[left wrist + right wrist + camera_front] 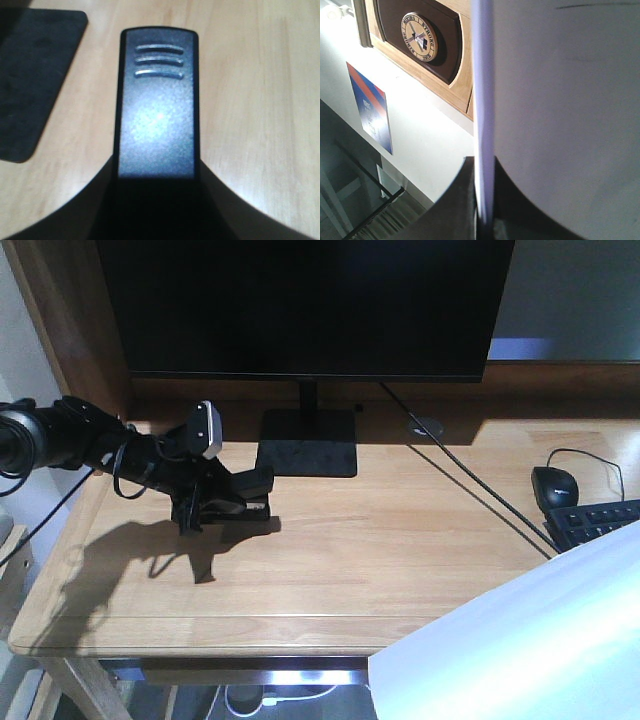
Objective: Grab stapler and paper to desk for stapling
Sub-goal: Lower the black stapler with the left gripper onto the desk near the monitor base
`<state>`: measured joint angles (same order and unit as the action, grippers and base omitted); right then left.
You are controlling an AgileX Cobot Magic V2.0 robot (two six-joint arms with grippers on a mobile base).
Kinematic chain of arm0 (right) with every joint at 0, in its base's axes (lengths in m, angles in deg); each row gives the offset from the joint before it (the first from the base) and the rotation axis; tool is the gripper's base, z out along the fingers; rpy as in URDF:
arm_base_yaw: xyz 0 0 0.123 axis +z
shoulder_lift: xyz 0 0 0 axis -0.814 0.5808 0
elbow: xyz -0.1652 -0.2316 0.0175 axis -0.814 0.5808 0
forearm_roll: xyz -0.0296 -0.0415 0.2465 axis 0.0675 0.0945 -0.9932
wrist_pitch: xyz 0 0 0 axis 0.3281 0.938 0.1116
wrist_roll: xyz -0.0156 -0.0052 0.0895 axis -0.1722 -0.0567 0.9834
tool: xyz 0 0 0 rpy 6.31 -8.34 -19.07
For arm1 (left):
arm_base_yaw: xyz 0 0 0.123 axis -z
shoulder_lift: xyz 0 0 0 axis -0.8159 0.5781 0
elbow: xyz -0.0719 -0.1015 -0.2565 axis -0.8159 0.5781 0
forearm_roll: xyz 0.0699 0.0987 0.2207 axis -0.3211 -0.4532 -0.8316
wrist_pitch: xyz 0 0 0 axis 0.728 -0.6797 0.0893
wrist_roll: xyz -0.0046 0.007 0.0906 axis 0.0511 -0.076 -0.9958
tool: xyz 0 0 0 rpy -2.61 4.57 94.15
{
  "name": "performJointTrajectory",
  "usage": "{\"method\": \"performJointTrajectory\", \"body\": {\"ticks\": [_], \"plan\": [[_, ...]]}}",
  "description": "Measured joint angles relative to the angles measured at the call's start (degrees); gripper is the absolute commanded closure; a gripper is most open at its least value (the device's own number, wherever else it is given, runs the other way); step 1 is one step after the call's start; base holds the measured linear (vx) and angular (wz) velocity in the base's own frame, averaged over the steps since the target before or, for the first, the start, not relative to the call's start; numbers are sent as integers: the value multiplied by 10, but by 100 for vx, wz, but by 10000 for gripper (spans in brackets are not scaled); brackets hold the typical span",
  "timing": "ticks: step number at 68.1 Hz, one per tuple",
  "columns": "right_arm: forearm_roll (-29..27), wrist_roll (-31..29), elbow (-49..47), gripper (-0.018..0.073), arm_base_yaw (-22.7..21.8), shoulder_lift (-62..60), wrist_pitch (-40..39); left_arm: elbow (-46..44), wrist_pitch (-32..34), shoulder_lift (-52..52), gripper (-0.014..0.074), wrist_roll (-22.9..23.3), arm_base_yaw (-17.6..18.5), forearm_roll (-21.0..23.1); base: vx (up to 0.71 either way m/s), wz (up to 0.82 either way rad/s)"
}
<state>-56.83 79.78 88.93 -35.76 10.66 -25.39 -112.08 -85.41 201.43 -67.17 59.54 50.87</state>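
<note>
Midway — got stapler [157,110] clamped in left gripper [225,502] low at far-left of surface [400,540] by monitor base [308,445], paper [530,640] pinched in right gripper [484,215] off near-right edge — still to lay down, staple.

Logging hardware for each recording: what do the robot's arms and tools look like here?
The left arm is black and jointed, with black cables looping beside it and a white-faced camera block at the wrist. The left tool and right tool show as dark, curved shapes.
</note>
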Motion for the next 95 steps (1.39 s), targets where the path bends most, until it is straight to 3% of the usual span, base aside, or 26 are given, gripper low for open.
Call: {"method": "performJointTrajectory", "body": {"ticks": [19,29,60,82,95], "plan": [[0,0,0,561,0,0,0,-2,1,32,573,-8,0,5,0,0],[0,0,0,561,0,0,0,-3,11,36,514,-9,0,9,0,0],[0,0,0,561,0,0,0,-4,42,40,146,-8,0,15,0,0],[0,0,0,561,0,0,0,-4,38,-7,144,-7,0,15,0,0],[0,0,0,561,0,0,0,-4,16,-41,262,17,0,15,0,0]]}}
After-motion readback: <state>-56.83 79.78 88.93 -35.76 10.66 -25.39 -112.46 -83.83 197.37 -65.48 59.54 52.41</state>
